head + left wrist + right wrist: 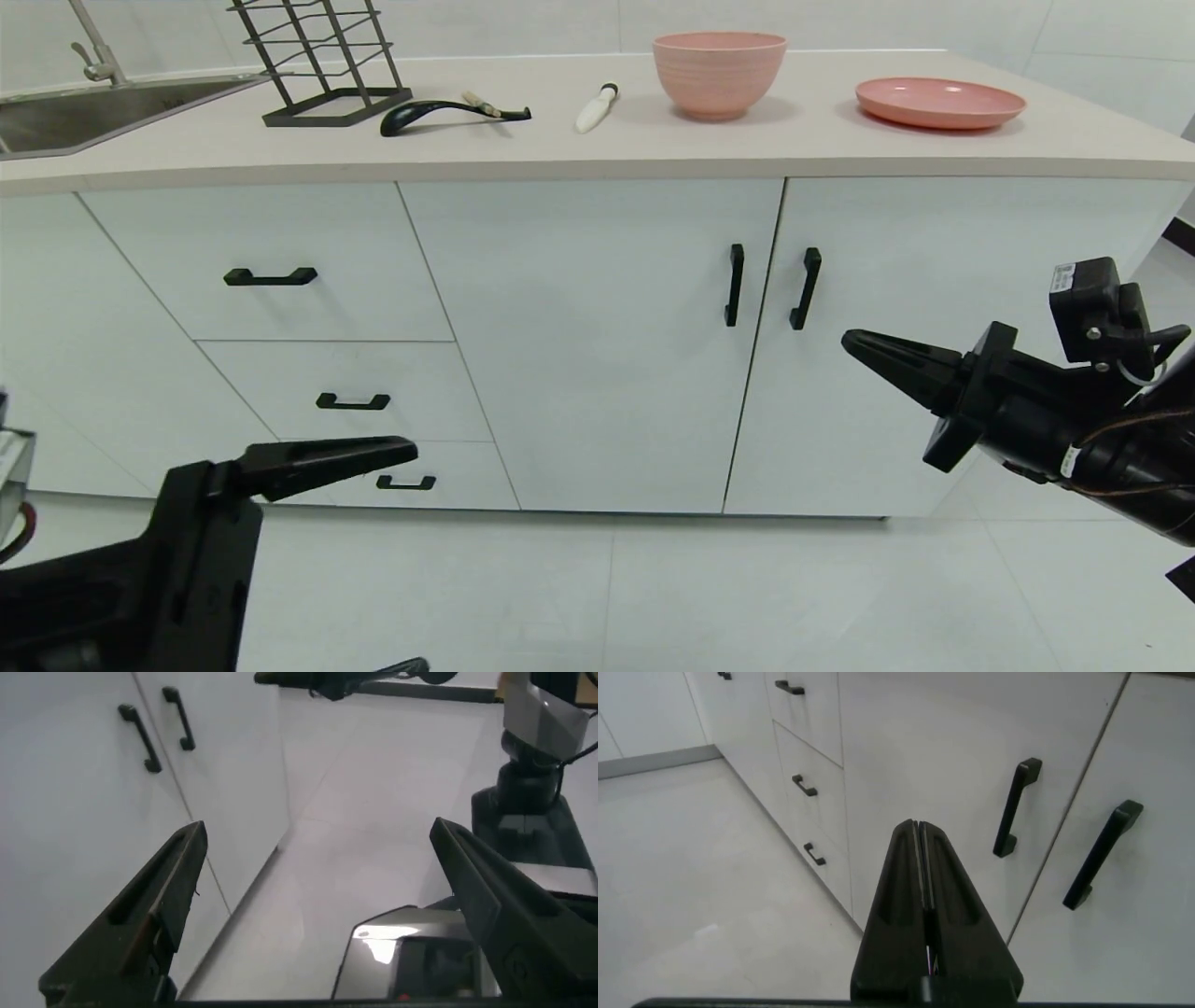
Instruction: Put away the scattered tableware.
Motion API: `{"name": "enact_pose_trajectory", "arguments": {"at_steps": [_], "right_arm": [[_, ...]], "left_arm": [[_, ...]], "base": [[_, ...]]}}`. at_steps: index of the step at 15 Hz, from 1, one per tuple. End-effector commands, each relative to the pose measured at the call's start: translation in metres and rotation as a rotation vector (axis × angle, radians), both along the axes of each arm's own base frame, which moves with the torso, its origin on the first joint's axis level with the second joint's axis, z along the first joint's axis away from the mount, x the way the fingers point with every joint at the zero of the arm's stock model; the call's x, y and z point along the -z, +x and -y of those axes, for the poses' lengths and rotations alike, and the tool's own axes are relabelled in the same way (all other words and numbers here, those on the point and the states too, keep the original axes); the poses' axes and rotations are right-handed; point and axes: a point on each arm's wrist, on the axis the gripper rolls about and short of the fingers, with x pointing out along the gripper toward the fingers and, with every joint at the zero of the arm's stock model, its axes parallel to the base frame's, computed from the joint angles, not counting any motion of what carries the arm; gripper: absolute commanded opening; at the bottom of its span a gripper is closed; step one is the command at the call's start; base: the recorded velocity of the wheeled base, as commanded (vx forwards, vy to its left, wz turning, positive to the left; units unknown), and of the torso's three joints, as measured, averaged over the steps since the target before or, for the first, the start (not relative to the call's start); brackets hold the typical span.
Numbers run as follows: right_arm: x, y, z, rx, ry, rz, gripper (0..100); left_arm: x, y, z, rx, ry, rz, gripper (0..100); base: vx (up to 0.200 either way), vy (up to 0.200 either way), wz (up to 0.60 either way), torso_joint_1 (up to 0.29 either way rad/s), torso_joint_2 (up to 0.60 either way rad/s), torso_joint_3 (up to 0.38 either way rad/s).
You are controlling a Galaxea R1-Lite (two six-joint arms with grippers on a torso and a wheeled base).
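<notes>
While the tableware waits on the tabletop (560, 154), both arms hang low before the cupboards.
Up top, a black ladle (448, 114), a white-handled utensil (596, 107), a pink bowl (719, 75) and a pink plate (940, 102) lie spread along the surface, beside a wire rack (322, 61). The left end effector (318, 833) is spread wide and empty, low by the drawers. The right end effector (854, 343), fingers pressed together and holding nothing, points toward the door handles (805, 287), probably because a cupboard must be opened before anything goes inside.

bowl (719, 75): matt, finely ribbed
plate (940, 101): smooth, slightly glossy
rack (336, 107): made of black metal wire
sink (103, 112): brushed steel
</notes>
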Motion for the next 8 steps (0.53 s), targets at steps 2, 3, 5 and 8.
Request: {"name": "enact_pose_trajectory", "arguments": {"at_steps": [2, 3, 5, 8], "right_arm": [[0.003, 0.000, 0.001, -0.011, -0.016, -0.004, 0], [0.005, 0.001, 0.001, -0.008, -0.017, -0.011, 0], [0.012, 0.008, 0.008, 0.025, -0.036, -0.029, 100], [0.018, 0.015, 0.013, 0.050, -0.057, -0.035, 100]], "left_arm": [[0.003, 0.045, 0.018, 0.037, 0.024, -0.030, 100], [0.002, 0.052, 0.021, 0.040, 0.021, -0.027, 100], [0.001, 0.074, 0.035, 0.091, 0.020, -0.056, 100], [0.007, 0.100, 0.067, 0.166, 0.029, -0.082, 100]], "base": [[0.000, 0.000, 0.00, 0.000, 0.00, 0.000], [0.000, 0.000, 0.00, 0.000, 0.00, 0.000], [0.000, 0.000, 0.00, 0.000, 0.00, 0.000], [0.000, 0.000, 0.00, 0.000, 0.00, 0.000]]}}
